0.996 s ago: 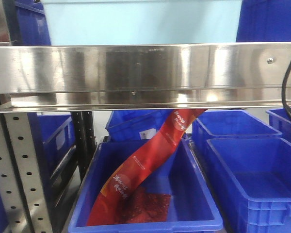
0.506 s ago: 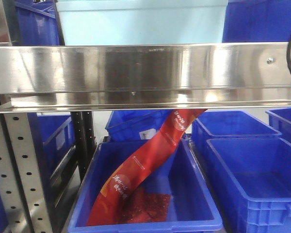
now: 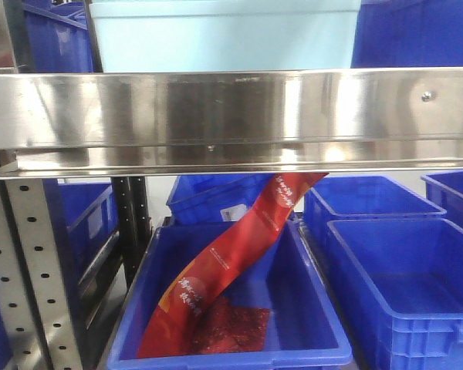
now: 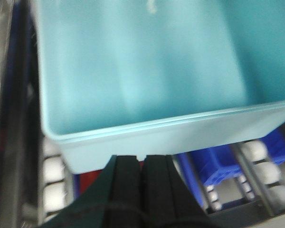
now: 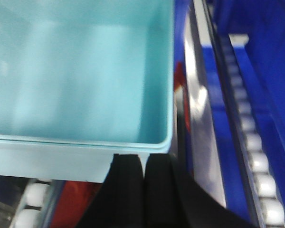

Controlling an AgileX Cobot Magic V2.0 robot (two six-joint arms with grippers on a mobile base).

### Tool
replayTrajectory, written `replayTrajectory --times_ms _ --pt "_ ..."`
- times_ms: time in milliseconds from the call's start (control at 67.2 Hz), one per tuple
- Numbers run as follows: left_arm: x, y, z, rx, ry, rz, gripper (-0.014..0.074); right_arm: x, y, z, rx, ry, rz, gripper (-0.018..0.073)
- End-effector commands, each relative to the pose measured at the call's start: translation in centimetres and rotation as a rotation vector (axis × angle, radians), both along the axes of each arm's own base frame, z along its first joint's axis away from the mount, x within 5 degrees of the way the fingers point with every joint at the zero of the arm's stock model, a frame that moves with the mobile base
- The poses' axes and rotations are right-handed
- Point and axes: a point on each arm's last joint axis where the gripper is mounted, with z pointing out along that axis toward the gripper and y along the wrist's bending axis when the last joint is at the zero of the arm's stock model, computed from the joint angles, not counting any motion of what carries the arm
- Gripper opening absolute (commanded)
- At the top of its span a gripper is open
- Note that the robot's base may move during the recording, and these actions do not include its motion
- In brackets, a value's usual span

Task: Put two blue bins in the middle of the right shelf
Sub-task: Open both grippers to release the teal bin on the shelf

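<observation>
The pale blue bin (image 3: 224,35) sits on the shelf level above the steel shelf rail (image 3: 231,116) in my front view, its plain side showing between royal blue bins on either side. I can see only one pale bin body; in both wrist views its rim shows a doubled line, but I cannot tell whether a second bin is nested inside. From the left wrist camera, the left gripper (image 4: 142,164) has its dark fingers pressed together right at the bin's near rim (image 4: 180,123), clenched, though I cannot tell if any plastic is pinched between them. The right gripper (image 5: 143,164) looks the same, fingers closed tight just below the bin's near right corner (image 5: 164,145). White rollers (image 5: 256,161) run along the shelf beside it. Below the rail, a red banner (image 3: 231,262) droops into a royal blue bin (image 3: 309,324).
</observation>
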Motion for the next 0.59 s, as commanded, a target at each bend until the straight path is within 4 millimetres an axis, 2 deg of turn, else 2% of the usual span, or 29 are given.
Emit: replayTrajectory --times_ms 0,134,342,580 --pt "-1.3 -0.1 0.1 -0.048 -0.058 -0.042 -0.0111 -1.4 -0.5 0.7 0.019 -0.103 0.035 -0.0165" --pt "-2.7 0.4 -1.7 -0.099 -0.116 -0.081 -0.0111 -3.5 -1.5 -0.4 0.018 -0.227 0.084 -0.0165" --pt "-6.1 2.2 -4.1 -0.222 -0.253 -0.132 -0.0111 -7.3 -2.6 -3.1 0.068 -0.398 0.183 -0.0167" --pt "-10.4 5.0 -6.5 -0.308 -0.374 -0.167 -0.0111 -11.8 -4.4 -6.4 0.110 -0.471 0.237 -0.0167"
